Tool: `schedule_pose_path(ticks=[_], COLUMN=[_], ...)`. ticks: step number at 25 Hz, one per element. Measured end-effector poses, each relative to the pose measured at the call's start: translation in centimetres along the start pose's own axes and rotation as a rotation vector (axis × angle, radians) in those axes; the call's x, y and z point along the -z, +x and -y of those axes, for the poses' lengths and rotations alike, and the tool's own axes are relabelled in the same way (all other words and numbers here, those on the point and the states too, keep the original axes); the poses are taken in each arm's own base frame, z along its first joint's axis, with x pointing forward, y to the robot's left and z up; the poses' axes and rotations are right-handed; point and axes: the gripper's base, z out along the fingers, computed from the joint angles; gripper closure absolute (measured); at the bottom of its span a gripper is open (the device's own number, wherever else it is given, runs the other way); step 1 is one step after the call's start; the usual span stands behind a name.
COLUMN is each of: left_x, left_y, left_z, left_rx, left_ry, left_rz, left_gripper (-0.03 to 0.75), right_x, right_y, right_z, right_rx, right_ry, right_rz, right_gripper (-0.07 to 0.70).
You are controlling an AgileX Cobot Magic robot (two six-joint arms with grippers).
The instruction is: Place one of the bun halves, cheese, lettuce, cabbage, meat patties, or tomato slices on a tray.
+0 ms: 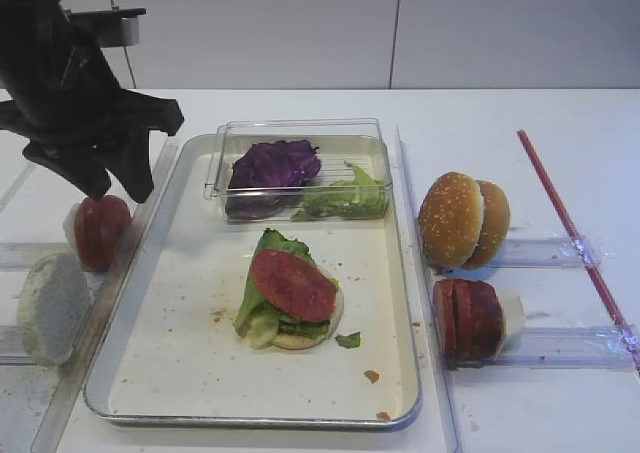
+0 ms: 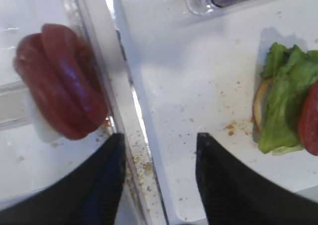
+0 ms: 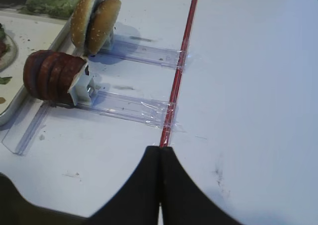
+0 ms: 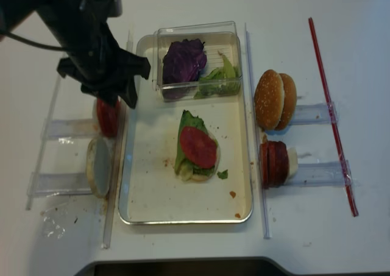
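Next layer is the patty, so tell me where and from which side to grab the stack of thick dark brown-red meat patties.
Take the end disc of the stack of thick dark brown-red meat patties by its upper rim, coming from above. The discs stand on edge in a clear plastic rack against a white block, so flat faces are blocked and only the curved top edges are free for the fingers.

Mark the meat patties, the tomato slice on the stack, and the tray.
meat patties [image 1: 468,319], exterior high view, front disc's face
tomato slice [image 1: 293,284], exterior high view, centre of its face
tray [image 1: 250,420], exterior high view, near rim
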Motion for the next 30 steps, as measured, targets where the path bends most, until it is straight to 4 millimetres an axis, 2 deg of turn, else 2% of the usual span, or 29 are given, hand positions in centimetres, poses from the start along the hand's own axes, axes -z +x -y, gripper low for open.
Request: schedule_pose_path(ticks=[4,11,14,19,26,30], left_x=[1.1,3.4,4.5,4.8,5.6,6.2], left_y=[0.3,0.8,1.8,4.0,7.0,9.8], left_z=[-1.0,-4.6,-6.0,-7.8,-7.6,-7.1], left_rx=[0.010,0.104,0.141,0.184,0.179,0.175], left_ry=[-0.037,-0.078,-0.097,-0.139,-0.164,-0.172], left_rz=[0.030,0.093,0.120,0.106,0.123,0.143], left_gripper=[0.399,0.399,0.399,0.399,0.399,0.399], right_x=[0.0,0.0,0.0,0.0,0.0,0.0], right_y=[0.0,0.0,0.0,0.0,0.0,0.0], right_z=[0.0,0.0,0.0,0.0,0.0,0.0], right_rx=[0.000,0.000,0.000,0.000,-0.002,-0.002], right_ry=[0.000,0.000,0.000,0.000,0.000,0.000], right_rz=[0.000,0.000,0.000,0.000,0.000,0.000], right_gripper=[0.615,0.615,0.615,0.615,0.615,0.615])
